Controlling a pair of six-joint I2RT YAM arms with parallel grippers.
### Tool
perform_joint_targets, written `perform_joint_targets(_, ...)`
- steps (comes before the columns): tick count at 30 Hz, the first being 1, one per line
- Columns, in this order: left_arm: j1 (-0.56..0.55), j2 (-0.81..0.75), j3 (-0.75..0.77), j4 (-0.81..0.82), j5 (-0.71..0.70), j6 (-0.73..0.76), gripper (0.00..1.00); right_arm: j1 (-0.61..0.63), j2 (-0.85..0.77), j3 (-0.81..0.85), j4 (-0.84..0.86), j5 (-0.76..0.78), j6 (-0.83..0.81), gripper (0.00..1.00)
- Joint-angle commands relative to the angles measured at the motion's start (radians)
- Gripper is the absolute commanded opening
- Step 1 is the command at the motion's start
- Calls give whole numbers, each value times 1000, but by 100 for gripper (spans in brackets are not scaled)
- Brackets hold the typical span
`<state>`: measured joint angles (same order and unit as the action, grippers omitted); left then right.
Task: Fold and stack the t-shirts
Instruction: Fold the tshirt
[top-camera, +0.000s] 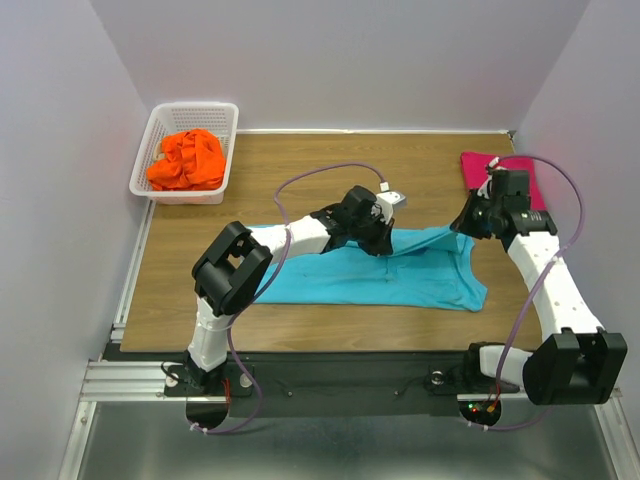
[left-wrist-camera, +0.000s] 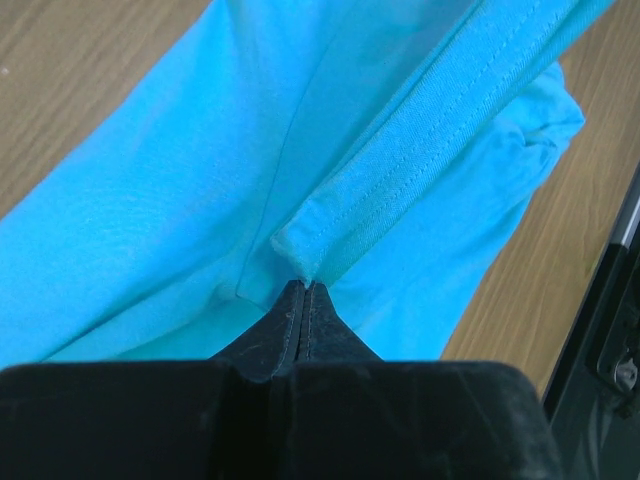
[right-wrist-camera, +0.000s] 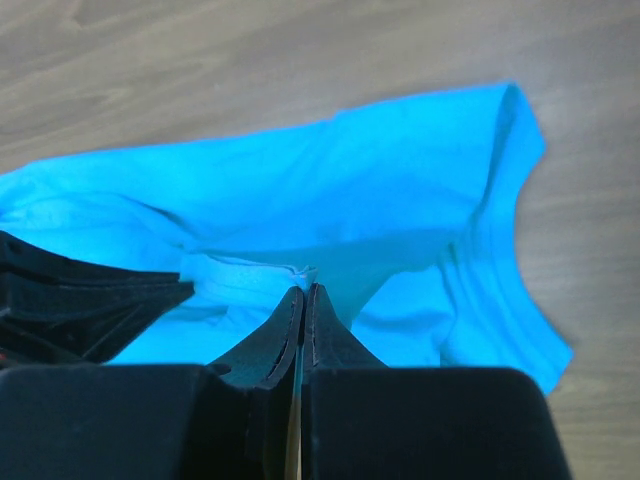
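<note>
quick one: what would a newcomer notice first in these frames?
The turquoise t-shirt lies spread across the middle, with the left claw and right claw both shut on its far hem. An orange t-shirt sits crumpled in the white basket at the far left corner, and a magenta t-shirt lies at the far right.

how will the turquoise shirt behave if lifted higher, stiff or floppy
Probably floppy: the turquoise t-shirt drapes and creases below the edge that the left gripper and right gripper pinch. Likely light, as fingertip pinches hold that edge up. The rest, lying on the table, would probably drag and bunch.
</note>
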<state>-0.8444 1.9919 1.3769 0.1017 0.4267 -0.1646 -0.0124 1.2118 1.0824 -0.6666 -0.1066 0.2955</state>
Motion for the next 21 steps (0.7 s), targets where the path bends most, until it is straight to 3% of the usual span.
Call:
perform_joint_targets(1,-2,-24,24,-91,55,72,5,0,-50,-65,-85,7,86,1)
perform_joint_targets(7,-2,18,16,-138,93,97,12,0,-12,-186,-152,25,204,4)
perform_joint_targets(11,-2,36,22,-160,99,100,25,0,31,-226,-153,28,229,25)
perform_joint_targets(12,-2,33,24,-163,98,100,37,0,38,-223,-153,41,223,32)
perform_joint_targets(16,-2,-7,19,-163,78,103,68,0,31,-182,-145,94,194,48)
perform_joint_targets(18,-1,-43,17,-165,38,97,78,-1,43,-135,-131,154,168,54)
perform_joint_targets(21,17,-100,-5,-165,-52,41,79,0,98,-81,-99,249,133,56)
